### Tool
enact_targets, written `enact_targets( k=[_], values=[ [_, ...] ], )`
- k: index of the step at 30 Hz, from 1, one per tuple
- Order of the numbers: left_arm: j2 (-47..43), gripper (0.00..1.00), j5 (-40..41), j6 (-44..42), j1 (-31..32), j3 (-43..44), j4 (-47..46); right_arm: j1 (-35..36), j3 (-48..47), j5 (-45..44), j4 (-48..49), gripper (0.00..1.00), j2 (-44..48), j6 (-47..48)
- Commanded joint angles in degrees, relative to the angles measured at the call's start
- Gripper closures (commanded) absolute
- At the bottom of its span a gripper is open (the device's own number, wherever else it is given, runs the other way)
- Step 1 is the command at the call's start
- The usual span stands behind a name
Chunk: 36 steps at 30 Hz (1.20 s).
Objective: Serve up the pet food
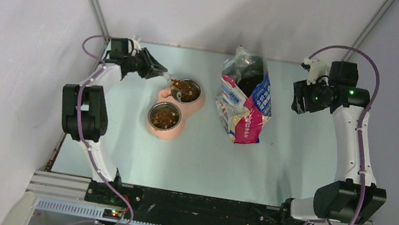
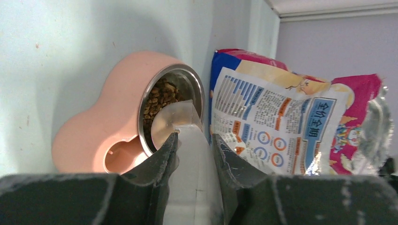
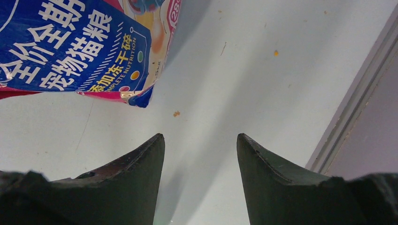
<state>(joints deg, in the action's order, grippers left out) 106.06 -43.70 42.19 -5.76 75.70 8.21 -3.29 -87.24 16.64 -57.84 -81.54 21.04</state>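
The pet food (image 1: 186,91) is small dark-brown kibble, heaped loose in the far bowl (image 2: 190,84) and also in the near bowl (image 1: 151,113) of a pink feeder (image 1: 156,132) left of centre on the table (image 1: 207,161). The left gripper (image 2: 195,137) has its fingers clamped on the handle of a translucent scoop (image 2: 174,119), whose cup tilts over the far bowl's rim. Right of the feeder stands an open bag (image 1: 246,104), pink, white and blue, between the bowls and the right gripper (image 3: 200,140). That gripper's fingers are spread apart with nothing between them, above bare table. The bag's print reads "COMPLETE NUTRITION" beside Chinese characters. A stray crumb (image 3: 176,113) lies near the bag's corner.
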Motion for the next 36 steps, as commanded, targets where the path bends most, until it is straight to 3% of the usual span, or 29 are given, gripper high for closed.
enact_targets(
  k=[1,8,13,22,29,36],
  values=[
    [-2.5,1.00,5.4,-12.2,2.8,6.5,8.7,-0.4,-0.2,-0.4,1.5,0.39,1.6,0.3],
    [-2.2,1.00,12.0,-22.6,8.4,13.7,17.6,-0.6,-0.1,-0.1,1.6,0.39,1.6,0.4],
    [-2.5,1.00,19.3,-34.7,13.1,18.8,24.4,-0.7,0.5,0.2,1.6,0.39,1.9,0.5],
    [-5.7,1.00,30.6,-47.7,18.9,19.8,25.7,-0.9,0.8,0.9,1.6,0.39,2.2,0.6],
    [-9.1,1.00,35.1,-49.3,20.7,19.7,22.7,-1.1,1.6,1.1,1.7,0.39,3.1,0.6],
    [-8.3,1.00,24.5,-41.6,20.2,23.1,23.1,-1.2,2.7,1.2,1.7,0.39,3.9,0.6]
  ],
)
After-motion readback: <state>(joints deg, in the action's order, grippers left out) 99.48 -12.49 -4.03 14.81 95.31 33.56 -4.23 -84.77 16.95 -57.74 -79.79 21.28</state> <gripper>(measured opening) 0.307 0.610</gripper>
